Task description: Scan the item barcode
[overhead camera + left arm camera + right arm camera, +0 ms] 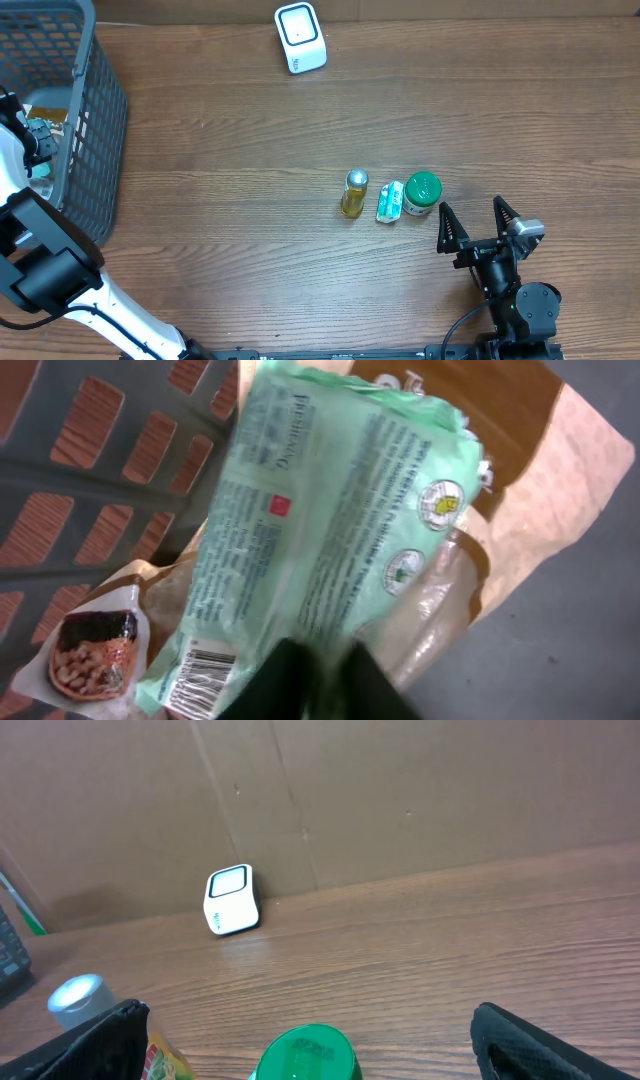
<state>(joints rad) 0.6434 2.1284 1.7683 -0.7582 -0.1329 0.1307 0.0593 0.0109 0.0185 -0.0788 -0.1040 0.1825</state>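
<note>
A pale green packet (330, 510) fills the left wrist view, its barcode label (200, 670) at the lower left corner. My left gripper (335, 682) is shut on the packet's lower edge, inside the grey basket (95, 130); the overhead view shows only my left arm (30, 230) reaching into it. The white scanner (300, 38) stands at the table's far edge, also in the right wrist view as the scanner (232, 900). My right gripper (478, 225) rests open at the front right, just to the right of a green-lidded jar (422, 193).
On the table stand a yellow bottle with a silver cap (354, 193) and a small white-green packet (390, 201) beside the jar. In the basket lie a brown bag with a clear window (560, 470) and a pouch picturing beans (95, 650). A cardboard wall (400, 790) backs the table.
</note>
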